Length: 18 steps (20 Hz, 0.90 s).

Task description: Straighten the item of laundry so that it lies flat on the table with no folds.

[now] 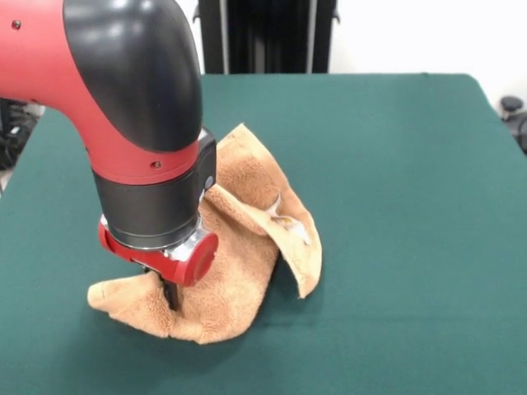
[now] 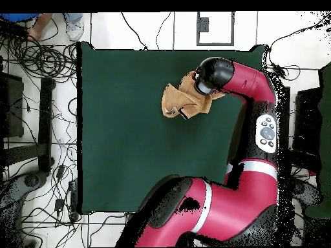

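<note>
The tan-orange towel (image 1: pixel 247 247) lies crumpled on the green table (image 1: pixel 395 164), left of the middle, with its far-right part folded over and a pale tag (image 1: pixel 284 220) showing on the fold. My gripper (image 1: pixel 170 295) points straight down at the towel's near-left end and looks shut on a pinch of the cloth, low at the table. In the overhead view the towel (image 2: pixel 173 100) sticks out to the left from under the arm's wrist (image 2: pixel 213 74), which hides the gripper, near the table's (image 2: pixel 129 142) top right.
The arm's bulky red and black wrist (image 1: pixel 140 123) covers the towel's left part. A person's legs and shoes (image 2: pixel 48 22) show at the top-left corner, off the table. Cables (image 2: pixel 45 61) lie on the floor to the left.
</note>
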Each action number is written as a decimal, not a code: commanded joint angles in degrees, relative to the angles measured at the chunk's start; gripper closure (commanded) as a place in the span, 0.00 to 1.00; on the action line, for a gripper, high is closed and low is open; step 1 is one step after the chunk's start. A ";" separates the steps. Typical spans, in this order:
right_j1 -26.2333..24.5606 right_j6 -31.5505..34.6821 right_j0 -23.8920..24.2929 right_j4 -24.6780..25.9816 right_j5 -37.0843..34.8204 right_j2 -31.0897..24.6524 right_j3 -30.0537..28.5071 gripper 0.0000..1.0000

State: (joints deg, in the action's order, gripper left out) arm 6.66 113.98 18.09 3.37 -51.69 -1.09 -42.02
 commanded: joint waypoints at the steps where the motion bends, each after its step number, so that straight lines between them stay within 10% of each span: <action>1: -0.17 -10.93 -3.05 4.82 -6.91 -2.39 -0.85 1.00; 7: 2.31 -14.11 -2.96 7.36 -20.41 -0.85 1.35 1.00; 18: 4.87 -11.04 -2.02 9.30 -21.29 -2.69 -0.99 1.00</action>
State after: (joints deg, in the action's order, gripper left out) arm 9.78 113.98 17.04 11.35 -69.19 -0.31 -39.01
